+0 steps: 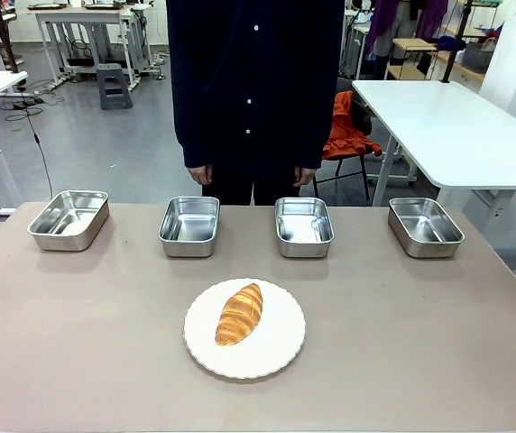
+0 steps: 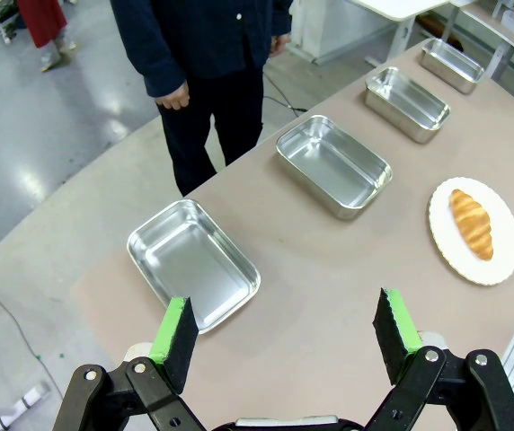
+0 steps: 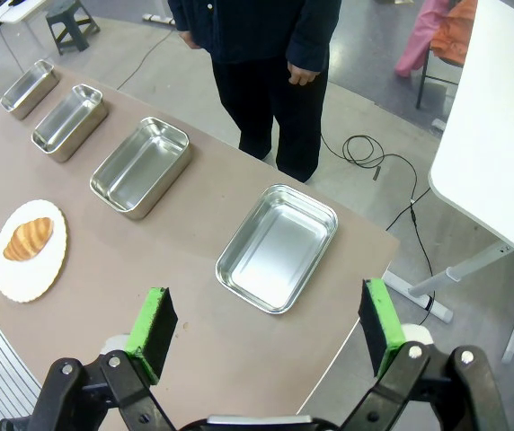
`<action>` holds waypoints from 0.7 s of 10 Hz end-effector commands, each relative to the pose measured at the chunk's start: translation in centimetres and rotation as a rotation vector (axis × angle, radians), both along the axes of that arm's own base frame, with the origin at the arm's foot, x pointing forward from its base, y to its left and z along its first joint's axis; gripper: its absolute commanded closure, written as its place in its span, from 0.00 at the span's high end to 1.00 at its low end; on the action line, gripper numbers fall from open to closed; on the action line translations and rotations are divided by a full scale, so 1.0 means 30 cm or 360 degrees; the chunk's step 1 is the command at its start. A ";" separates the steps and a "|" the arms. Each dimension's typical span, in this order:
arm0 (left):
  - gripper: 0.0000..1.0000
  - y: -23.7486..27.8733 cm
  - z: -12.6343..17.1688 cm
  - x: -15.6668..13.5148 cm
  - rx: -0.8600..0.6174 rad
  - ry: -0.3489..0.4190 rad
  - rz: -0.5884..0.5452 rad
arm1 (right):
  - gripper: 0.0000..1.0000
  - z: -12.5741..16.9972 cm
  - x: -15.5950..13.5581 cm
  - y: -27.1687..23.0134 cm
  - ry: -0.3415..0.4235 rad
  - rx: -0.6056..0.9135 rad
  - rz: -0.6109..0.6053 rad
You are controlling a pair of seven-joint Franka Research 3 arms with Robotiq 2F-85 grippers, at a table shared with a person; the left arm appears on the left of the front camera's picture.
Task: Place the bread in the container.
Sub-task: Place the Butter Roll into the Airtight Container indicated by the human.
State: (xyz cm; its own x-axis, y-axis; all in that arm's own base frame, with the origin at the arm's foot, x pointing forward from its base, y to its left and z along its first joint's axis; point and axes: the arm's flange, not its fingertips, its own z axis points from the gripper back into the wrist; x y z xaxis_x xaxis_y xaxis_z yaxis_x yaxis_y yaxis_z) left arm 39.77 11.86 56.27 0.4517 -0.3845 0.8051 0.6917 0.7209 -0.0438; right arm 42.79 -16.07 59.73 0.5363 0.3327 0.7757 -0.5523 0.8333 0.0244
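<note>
- The table (image 1: 420, 343) lies bare on both sides of the plate and along its near edge.
- A person (image 1: 253, 81) stands at the far edge, hands hanging down.
- Four containers (image 1: 189, 225) sit in a row along the far edge, gaps between them.
- The white plate (image 1: 281, 347) sits mid-table, apart from the row.
- The bread (image 1: 240, 314) lies on the plate, inside its rim.
- The left gripper (image 2: 284, 310) hangs above the leftmost tray's end of the table and the right gripper (image 3: 264, 303) above the rightmost's, both released, jaws wide.
</note>
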 end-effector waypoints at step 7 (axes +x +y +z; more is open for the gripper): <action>1.00 0.000 0.002 -0.003 0.0000 -0.0007 0.0001 | 1.00 -0.004 0.000 0.000 -0.0015 0.0027 0.0014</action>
State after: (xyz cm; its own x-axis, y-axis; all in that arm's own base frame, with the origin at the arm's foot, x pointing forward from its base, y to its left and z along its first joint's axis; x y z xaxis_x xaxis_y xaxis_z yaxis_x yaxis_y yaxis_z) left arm 39.77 11.86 56.27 0.4517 -0.3845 0.8051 0.6917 0.7209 -0.0438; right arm 42.79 -16.07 59.73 0.5363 0.3327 0.7757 -0.5523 0.8333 0.0244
